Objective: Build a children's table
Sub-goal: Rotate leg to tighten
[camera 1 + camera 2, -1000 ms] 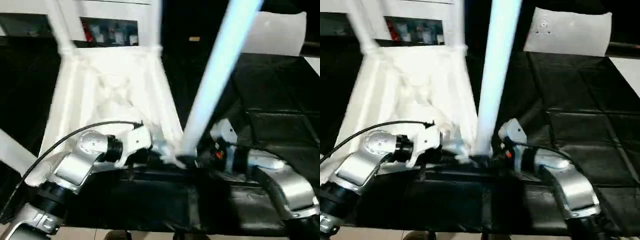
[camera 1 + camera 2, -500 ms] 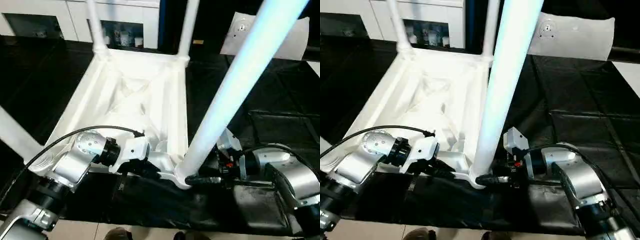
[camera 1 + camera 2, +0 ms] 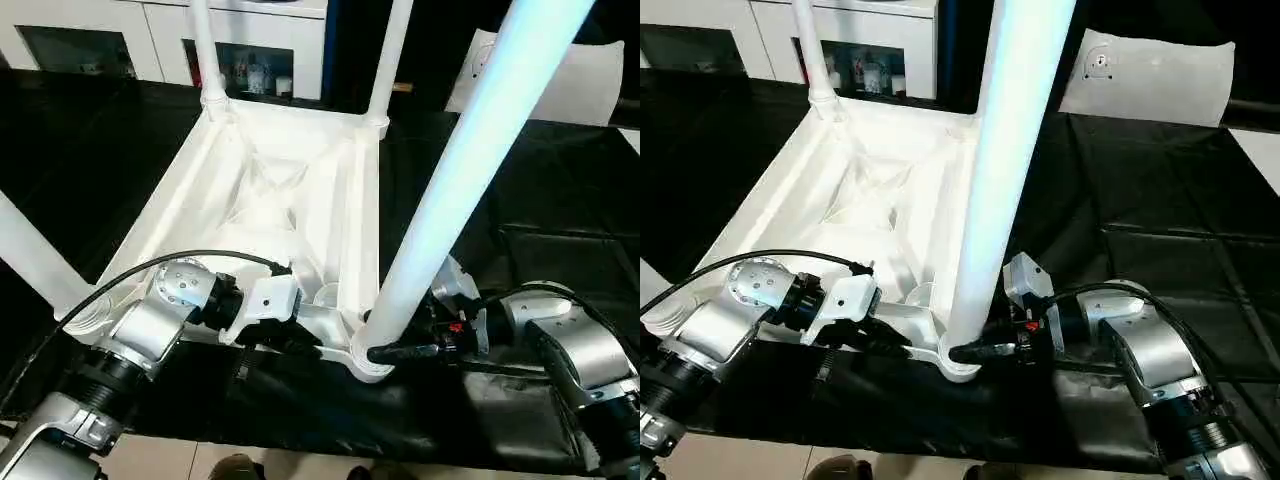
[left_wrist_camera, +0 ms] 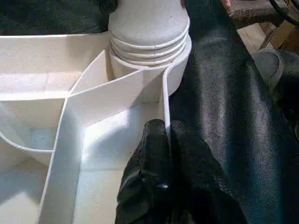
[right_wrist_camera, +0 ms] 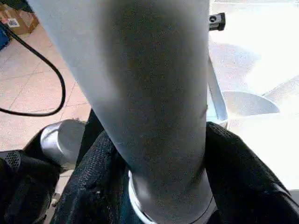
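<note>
The children's table lies upside down on the black work table, its white ribbed tabletop [image 3: 165, 215] facing up. A leg stands in each corner socket: two far ones [image 3: 205, 50] [image 3: 390, 60], one at the near left [image 3: 30, 255], and the thick near right leg [image 3: 470, 170] rising towards me. My left gripper [image 4: 161, 133] is shut on the tabletop's thin near rim wall, just beside that leg's socket [image 3: 365, 360]. My right gripper [image 3: 970, 352] clasps the near right leg at its base, one black finger [image 5: 93, 186] pressed on each side.
The black-covered work table [image 3: 540, 200] spreads to the right and far side. A white sheet [image 3: 590, 80] lies at its back right. A white glass-door cabinet [image 3: 260, 30] stands behind. A black cable [image 3: 130, 280] loops over my left forearm. Tiled floor runs along the near edge.
The camera has tilted, shifting the whole picture. My right gripper's fingers have drawn in around the near right leg's base. The left gripper keeps its hold on the rim.
</note>
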### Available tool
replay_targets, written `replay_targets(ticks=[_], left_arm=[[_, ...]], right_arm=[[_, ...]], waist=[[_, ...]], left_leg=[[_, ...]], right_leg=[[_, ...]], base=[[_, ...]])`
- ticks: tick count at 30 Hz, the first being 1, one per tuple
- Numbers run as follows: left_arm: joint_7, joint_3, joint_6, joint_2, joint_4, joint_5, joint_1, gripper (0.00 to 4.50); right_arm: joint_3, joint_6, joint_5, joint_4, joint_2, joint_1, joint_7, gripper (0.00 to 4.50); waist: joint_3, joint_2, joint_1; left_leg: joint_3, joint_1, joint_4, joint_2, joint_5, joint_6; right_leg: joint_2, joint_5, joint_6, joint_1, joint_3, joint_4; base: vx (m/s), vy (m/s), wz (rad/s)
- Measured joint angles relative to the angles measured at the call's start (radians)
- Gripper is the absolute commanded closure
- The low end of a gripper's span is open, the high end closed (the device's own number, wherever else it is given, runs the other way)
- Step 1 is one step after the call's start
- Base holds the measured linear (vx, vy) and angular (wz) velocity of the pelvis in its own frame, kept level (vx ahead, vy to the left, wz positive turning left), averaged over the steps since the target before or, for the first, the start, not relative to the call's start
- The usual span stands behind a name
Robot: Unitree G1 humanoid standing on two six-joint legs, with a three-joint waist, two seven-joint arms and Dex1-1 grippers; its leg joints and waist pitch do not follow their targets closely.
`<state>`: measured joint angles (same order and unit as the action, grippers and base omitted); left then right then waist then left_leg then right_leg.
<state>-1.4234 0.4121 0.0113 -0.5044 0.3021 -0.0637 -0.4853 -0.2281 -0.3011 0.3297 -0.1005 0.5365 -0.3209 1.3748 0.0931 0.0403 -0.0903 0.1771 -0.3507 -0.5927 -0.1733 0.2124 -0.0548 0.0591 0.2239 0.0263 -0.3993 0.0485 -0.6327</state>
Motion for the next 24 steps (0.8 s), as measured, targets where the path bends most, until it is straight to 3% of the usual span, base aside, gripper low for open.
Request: replay_targets(ticks=[4,8,12,14,16,18,20,24], left_arm=[[0.023,-0.009,0.035,0.012,-0.022,-0.003,0.014,4.5],[0.079,-0.026,0.102,0.024,-0.073,0.016,0.052,4.5],[0.216,-0.071,0.233,0.075,-0.122,0.042,0.103,4.5],[0.288,-0.087,0.289,0.104,-0.143,0.059,0.116,4.5],[0.391,-0.101,0.37,0.165,-0.168,0.087,0.126,4.5],[0.485,-0.105,0.441,0.228,-0.183,0.108,0.129,4.5],[0.624,-0.126,0.513,0.344,-0.184,0.154,0.127,4.5],[0.744,-0.123,0.568,0.428,-0.191,0.169,0.125,4.5]], right_arm=[[0.015,-0.028,0.007,0.032,-0.003,0.029,-0.027,2.42],[0.049,-0.087,0.012,0.124,-0.039,0.111,-0.148,2.43],[0.093,-0.165,-0.038,0.194,-0.136,0.169,-0.383,2.44],[0.117,-0.216,-0.061,0.207,-0.2,0.172,-0.498,2.47],[0.155,-0.275,-0.094,0.216,-0.292,0.166,-0.649,2.48],[0.183,-0.334,-0.113,0.22,-0.353,0.149,-0.773,2.48],[0.228,-0.395,-0.164,0.204,-0.453,0.101,-0.939,2.48],[0.261,-0.442,-0.187,0.195,-0.518,0.061,-1.075,2.48]], waist=[[-0.002,-0.002,-0.002],[-0.007,-0.004,0.002],[-0.013,-0.008,0.026],[-0.015,-0.008,0.043],[-0.018,-0.013,0.063],[-0.02,-0.016,0.072],[-0.021,-0.018,0.084],[-0.02,-0.012,0.087]], left_leg=[[0.0,0.0,0.0,0.0,0.0,0.0],[0.001,0.0,0.0,0.0,0.0,0.0],[0.001,0.019,0.002,0.001,0.003,-0.007],[0.0,0.021,0.002,0.001,0.002,-0.01],[-0.001,0.02,0.002,0.001,0.001,-0.011],[-0.003,0.019,0.003,0.002,0.001,-0.011],[-0.003,0.018,0.002,0.005,0.001,-0.01],[-0.003,0.017,0.002,0.008,0.001,-0.009]], right_leg=[[0.0,0.0,0.0,0.001,0.0,0.0],[0.0,0.0,0.0,0.004,-0.001,0.001],[0.0,0.004,-0.007,0.02,-0.002,0.003],[0.0,0.006,-0.011,0.02,-0.002,0.004],[0.0,0.006,-0.011,0.018,-0.001,0.01],[0.0,0.006,-0.011,0.019,0.0,0.022],[0.001,0.006,-0.011,0.017,-0.003,0.024],[0.001,0.006,-0.011,0.017,-0.007,0.028]], base=[[0.0,0.0,0.0],[0.0,0.0,0.0],[0.0,0.0,0.0],[-0.057,0.005,-0.08],[-0.058,0.018,-0.13],[0.0,0.0,0.0],[0.0,0.0,0.0],[0.0,0.0,0.0]])
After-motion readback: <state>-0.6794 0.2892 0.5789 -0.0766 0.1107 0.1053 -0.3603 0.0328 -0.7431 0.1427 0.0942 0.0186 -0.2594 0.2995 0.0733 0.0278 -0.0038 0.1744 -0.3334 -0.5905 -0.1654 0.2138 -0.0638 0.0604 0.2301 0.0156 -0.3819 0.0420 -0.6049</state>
